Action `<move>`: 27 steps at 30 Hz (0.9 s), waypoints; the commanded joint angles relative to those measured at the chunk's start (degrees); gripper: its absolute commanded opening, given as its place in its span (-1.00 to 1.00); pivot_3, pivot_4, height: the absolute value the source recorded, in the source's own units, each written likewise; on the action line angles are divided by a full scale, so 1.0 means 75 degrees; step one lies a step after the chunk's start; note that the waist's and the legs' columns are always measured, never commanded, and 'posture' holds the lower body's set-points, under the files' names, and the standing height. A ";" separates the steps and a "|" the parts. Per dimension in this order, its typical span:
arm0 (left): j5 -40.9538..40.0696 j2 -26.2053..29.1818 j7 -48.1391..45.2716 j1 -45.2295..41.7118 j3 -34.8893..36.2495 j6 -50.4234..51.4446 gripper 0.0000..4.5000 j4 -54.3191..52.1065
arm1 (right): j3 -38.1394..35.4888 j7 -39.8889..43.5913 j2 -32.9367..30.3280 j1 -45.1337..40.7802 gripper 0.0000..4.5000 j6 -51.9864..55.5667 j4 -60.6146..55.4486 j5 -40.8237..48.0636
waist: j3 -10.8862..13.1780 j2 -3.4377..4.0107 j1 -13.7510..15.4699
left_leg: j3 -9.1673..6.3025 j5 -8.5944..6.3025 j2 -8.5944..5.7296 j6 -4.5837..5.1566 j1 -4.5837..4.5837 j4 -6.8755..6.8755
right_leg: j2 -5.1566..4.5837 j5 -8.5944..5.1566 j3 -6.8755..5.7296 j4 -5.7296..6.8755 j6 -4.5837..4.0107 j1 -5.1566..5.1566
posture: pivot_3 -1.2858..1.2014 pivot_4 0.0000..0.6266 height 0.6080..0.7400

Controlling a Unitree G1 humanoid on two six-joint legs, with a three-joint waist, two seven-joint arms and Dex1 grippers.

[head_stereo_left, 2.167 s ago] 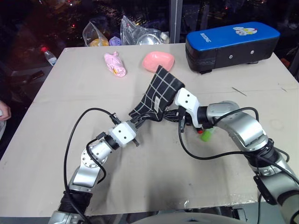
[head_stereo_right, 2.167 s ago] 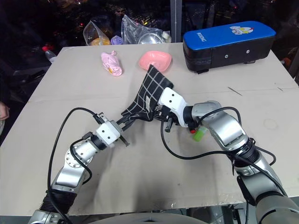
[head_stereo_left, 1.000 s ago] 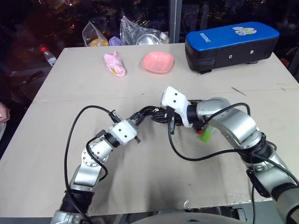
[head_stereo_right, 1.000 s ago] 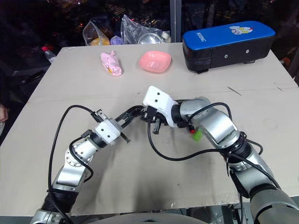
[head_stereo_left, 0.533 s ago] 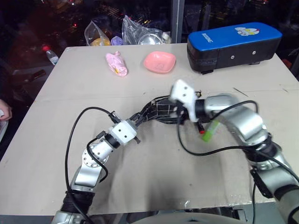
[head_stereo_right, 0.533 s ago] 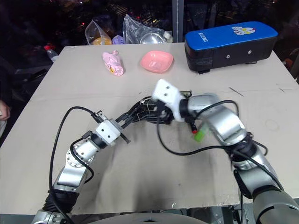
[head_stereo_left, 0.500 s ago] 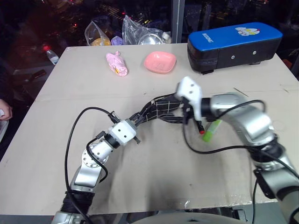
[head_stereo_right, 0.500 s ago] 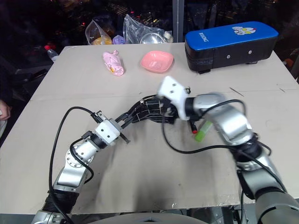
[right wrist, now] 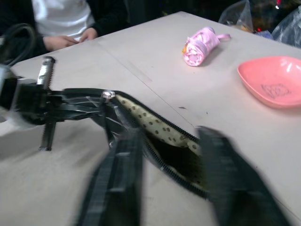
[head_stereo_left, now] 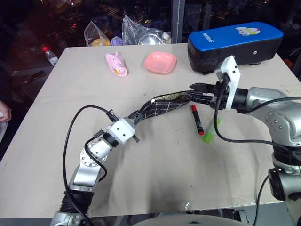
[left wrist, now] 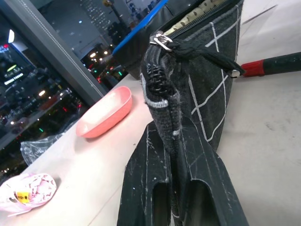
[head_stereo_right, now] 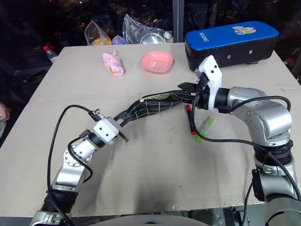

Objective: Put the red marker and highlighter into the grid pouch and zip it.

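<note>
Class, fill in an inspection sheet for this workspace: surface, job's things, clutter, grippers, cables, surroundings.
Surface: tan table, scuffed.
Job's things: grid pouch stretched between both grippers, zipper open, dotted lining showing; red marker and highlighter lie on the table beside it, not inside.
Clutter: pink bowl, pink wrapped bundle, blue-topped case, plastic bags.
Grippers: left gripper shut on the pouch's end; right gripper at the other end, fingers blurred.
Cables: black cables loop off both arms.
Surroundings: person's hand at table edge; dark window behind.
</note>
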 commanded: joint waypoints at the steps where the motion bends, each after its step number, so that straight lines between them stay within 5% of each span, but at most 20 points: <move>1: -0.0065 -0.0027 -0.0001 -0.0134 -0.0035 -0.0068 -1.00 -0.0160 | 0.0283 -0.0292 0.0178 -0.0059 -0.97 -0.0057 -0.0020 -0.0126 | 0.0000 0.0000 0.0004 | 0.0000 0.0000 -0.0001 0.0000 -0.0002 0.0000 | -0.0001 0.0000 0.0000 0.0000 0.0000 -0.0002 | 0.03 -0.52 0.91; 6: -0.0053 -0.0028 -0.0008 -0.0141 -0.0070 -0.0073 -1.00 -0.0177 | 0.1272 -0.0339 -0.0003 0.0061 -0.97 -0.0572 0.0343 -0.0955 | 0.0000 0.0000 -0.0001 | 0.0000 0.0000 -0.0001 0.0000 -0.0004 0.0001 | 0.0000 0.0000 -0.0002 0.0000 0.0000 -0.0004 | 0.03 -0.52 0.91; 14: 0.0010 -0.0028 0.0047 -0.0070 -0.0095 -0.0042 -1.00 -0.0319 | 0.2940 0.0466 -0.0234 -0.0431 -0.97 -0.3515 0.1520 -0.2929 | 0.0000 0.0000 -0.0071 | 0.0001 0.0001 -0.0002 -0.0001 0.0000 0.0002 | 0.0005 0.0000 -0.0004 0.0003 0.0001 -0.0004 | 0.03 -0.52 0.91; 23: 0.0168 -0.0124 0.0341 -0.0204 -0.0002 0.0177 -1.00 -0.0300 | 0.3363 0.1107 -0.0358 -0.0641 0.85 -0.5446 0.2353 -0.4222 | 0.0000 -0.0001 -0.0062 | 0.0000 0.0003 -0.0003 -0.0004 0.0000 0.0002 | 0.0012 0.0000 -0.0005 0.0002 0.0001 -0.0003 | 0.03 -0.52 0.91; 24: 0.0181 -0.0139 0.0364 -0.0202 -0.0012 0.0195 -1.00 -0.0315 | 0.3277 0.1092 -0.0346 -0.0596 1.00 -0.5602 0.2337 -0.4269 | 0.0000 -0.0001 -0.0062 | 0.0000 0.0003 -0.0003 -0.0004 0.0000 0.0002 | 0.0012 0.0001 -0.0004 0.0003 0.0001 -0.0003 | 0.03 -0.52 0.91; 27: 0.0259 -0.0184 0.0499 -0.0211 0.0048 0.0266 -1.00 -0.0331 | 0.2653 0.0939 -0.0236 -0.0468 1.00 -0.5476 0.1975 -0.3976 | 0.0000 -0.0001 -0.0055 | -0.0001 0.0003 -0.0003 -0.0005 0.0000 0.0002 | 0.0011 0.0001 -0.0004 0.0004 0.0001 -0.0003 | 0.03 -0.52 0.91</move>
